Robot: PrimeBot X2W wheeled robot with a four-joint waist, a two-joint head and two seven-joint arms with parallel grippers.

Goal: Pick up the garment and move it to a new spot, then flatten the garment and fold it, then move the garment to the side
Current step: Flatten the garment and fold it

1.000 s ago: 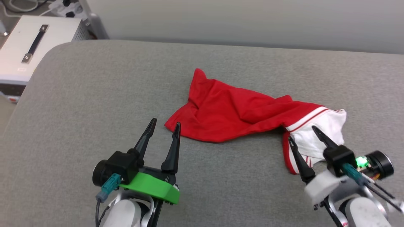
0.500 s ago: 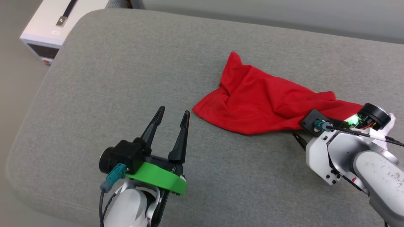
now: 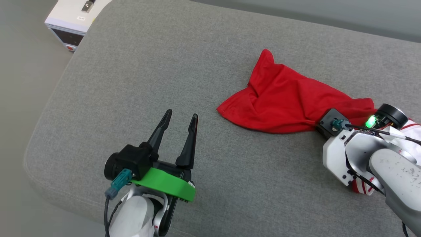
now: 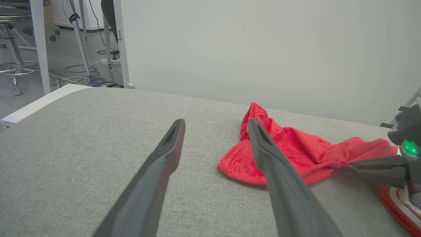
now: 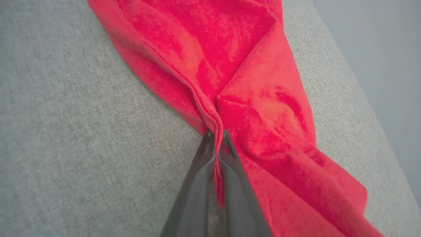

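- Head view: a crumpled red knit garment with a white, red-striped sleeve lies on the right half of a wide grey fabric-covered padded surface, with one red corner pointing away from the robot.
- The left gripper, with long dark fingers on a green plastic mount, hovers over bare grey cloth at the lower left. Its fingers stand apart with nothing between them, well clear of the garment's near hem.
- The right gripper, on a pale wrist with a lit green lamp, sits at the garment's near right edge. Its fingertips are hidden under its own black block, so the grip cannot be read here, though the red cloth appears to gather to a point there.
- A white metal box with a dark front panel stands on the floor beyond the surface's far left corner.
- Left wrist view: the two spread fingers frame the grey surface, and the red hem lies just past the right-hand finger. The other arm's dark fingers reach in from the right and meet the cloth's edge. A pale wall rises behind, with metal furniture legs and loose cables at the far left.
- Right wrist view: the fingers are pressed together on a doubled red hem, and the fabric fans out from the pinch across the grey surface.
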